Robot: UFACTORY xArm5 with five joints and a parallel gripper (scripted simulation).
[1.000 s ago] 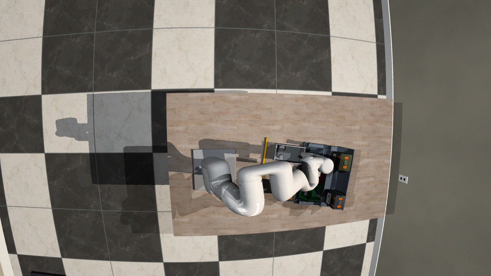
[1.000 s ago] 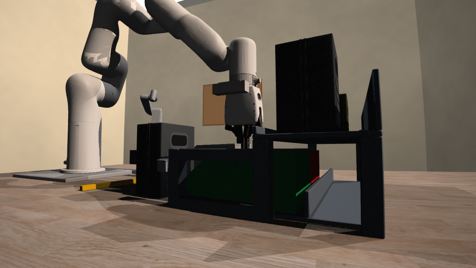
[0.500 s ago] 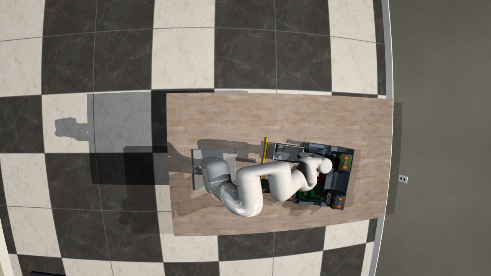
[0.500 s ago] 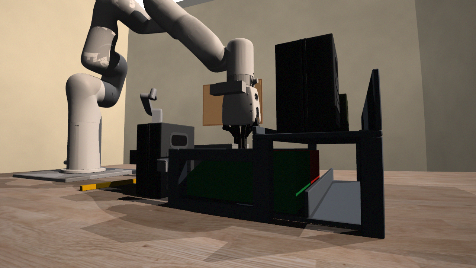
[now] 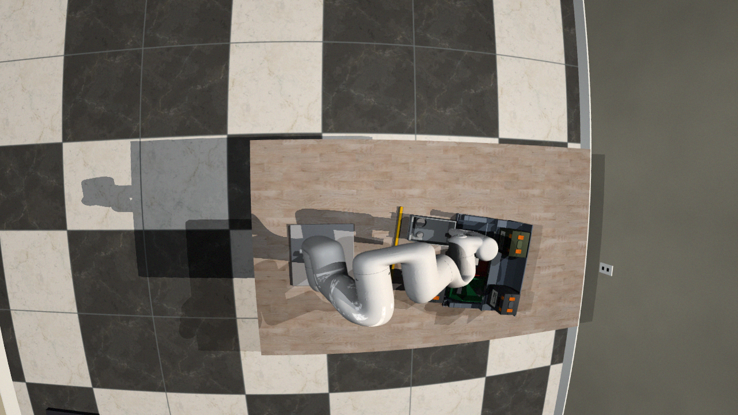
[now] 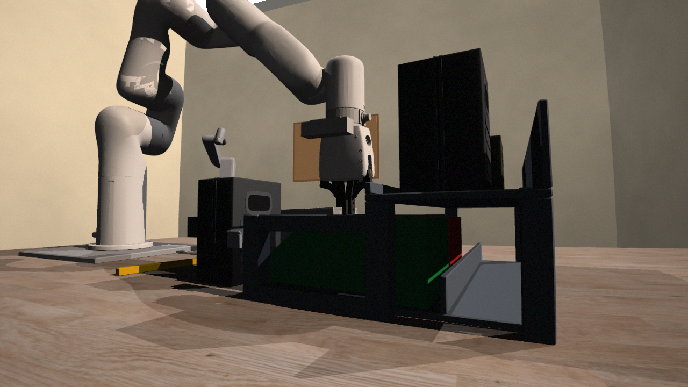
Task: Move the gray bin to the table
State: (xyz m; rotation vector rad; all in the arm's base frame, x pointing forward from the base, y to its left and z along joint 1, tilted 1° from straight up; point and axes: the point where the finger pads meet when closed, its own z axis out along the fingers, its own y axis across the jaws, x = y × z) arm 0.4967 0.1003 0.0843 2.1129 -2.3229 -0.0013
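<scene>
The gray open bin lies at the far side of the dark shelf, with its left end sticking out past the shelf toward the yellow bar. Round parts show inside it. In the side view only its pale top rim shows behind the shelf frame. My gripper points straight down at the right end of that rim, and its fingers are closed thin on the bin's wall. From above, my wrist hides the fingers.
A green bin and a red bin sit in the lower shelf, beside a gray tray. Dark boxes with orange parts stand on top. A yellow bar and a dark box lie left of the shelf.
</scene>
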